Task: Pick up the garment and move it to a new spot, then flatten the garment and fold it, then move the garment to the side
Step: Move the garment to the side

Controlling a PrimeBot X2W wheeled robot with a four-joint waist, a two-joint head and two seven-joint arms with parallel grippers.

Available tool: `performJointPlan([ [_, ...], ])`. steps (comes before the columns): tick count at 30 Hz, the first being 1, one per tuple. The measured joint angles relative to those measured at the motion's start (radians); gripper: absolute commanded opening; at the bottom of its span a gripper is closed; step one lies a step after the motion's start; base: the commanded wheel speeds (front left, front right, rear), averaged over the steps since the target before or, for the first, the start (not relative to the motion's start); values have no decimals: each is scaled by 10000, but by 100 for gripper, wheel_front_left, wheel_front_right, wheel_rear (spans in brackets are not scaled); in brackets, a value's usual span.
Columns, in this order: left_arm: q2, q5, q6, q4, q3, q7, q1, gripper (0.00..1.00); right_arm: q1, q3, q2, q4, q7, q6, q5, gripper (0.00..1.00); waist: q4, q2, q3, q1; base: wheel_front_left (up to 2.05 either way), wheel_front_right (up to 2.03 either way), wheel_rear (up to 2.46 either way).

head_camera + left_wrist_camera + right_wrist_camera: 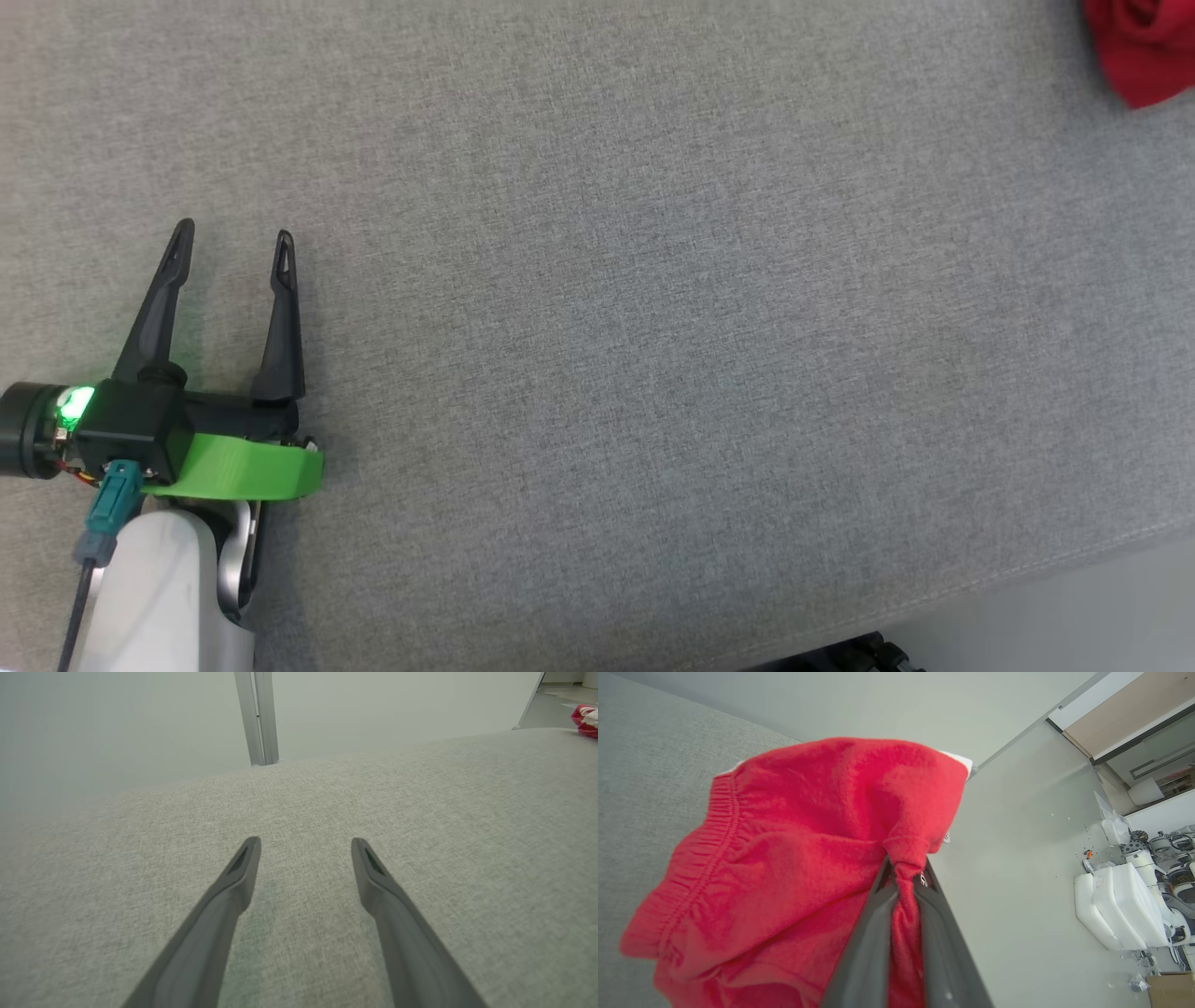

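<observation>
Robotics lab: robot parts (1163, 848), white foam blocks (1125, 905), cardboard box (1170, 991).

A grey, woven-fabric surface (653, 327) is taking up nearly all of the head view, its weave lying flat and smooth. Its near edge is running on a slant across the lower right corner, finished with a thin seam line, and a pale floor (1102, 625) is showing past it. In the left wrist view the far edge is meeting a pale wall (117, 728), where a narrow upright metal strip (259, 718) is standing just behind it. A bunched red garment (1144, 47) is showing over the surface's far right corner; it is pinched between the fingers of the right gripper, but whether it is resting on the fabric or hanging clear of it cannot be told.
</observation>
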Motion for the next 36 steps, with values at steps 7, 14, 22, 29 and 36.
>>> performJointPlan([
  [7,194,29,-2,-414,-15,-23,-5,100,-794,360,-138,897,-35,0,-128,0,-136,0,467,0,0,0,0],
  [14,228,29,2,-579,-81,-27,-59,100,-1243,456,79,2059,-614,0,-510,100,-135,0,735,-1,0,0,0],
  [22,159,-88,52,-418,-73,-27,-135,100,-1622,293,631,2941,-1937,0,-1087,100,-90,0,591,-1,0,0,0],
  [29,-151,-355,159,-35,146,-19,233,100,-1113,-276,1492,1987,-2412,0,-984,100,10,-1,-154,-1,0,0,0],
  [36,-431,-704,234,213,602,-15,1032,100,1058,-1555,2362,-796,-2449,0,-1425,100,276,0,-1255,-1,0,0,0],
])
